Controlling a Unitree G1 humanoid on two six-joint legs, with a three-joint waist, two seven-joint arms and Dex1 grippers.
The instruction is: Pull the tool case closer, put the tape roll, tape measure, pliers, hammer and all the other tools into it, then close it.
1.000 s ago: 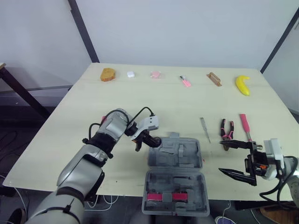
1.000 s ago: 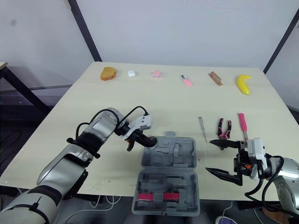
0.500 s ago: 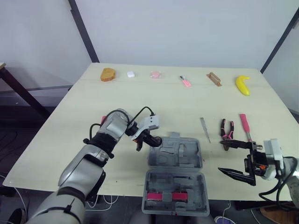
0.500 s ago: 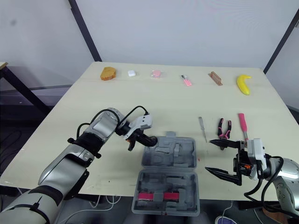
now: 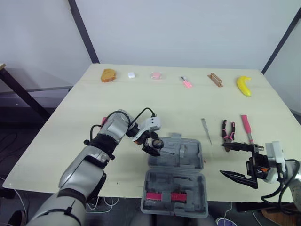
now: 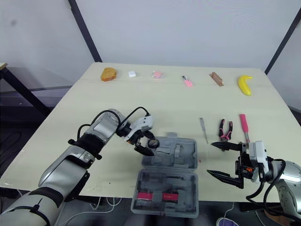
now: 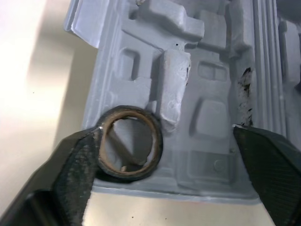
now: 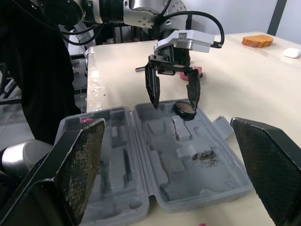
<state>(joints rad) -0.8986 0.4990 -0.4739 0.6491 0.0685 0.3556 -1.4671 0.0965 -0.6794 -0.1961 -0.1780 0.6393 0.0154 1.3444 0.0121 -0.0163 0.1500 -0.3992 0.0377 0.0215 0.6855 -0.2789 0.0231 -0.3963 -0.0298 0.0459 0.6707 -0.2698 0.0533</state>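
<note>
One tape roll (image 7: 130, 142) in tool case (image 5: 183, 157) | left gripper (image 7: 165, 134) spread wide

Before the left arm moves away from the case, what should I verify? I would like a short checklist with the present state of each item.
1. Grey plastic tool case lies open: ok.
2. Black tape roll lies inside the case: ok.
3. Left gripper open: ok.
4. Roll free of its fingers: cannot tell, one looks touching.
5. Right gripper open: ok.
6. Pink-handled pliers packed: not ok, on the table.
</note>
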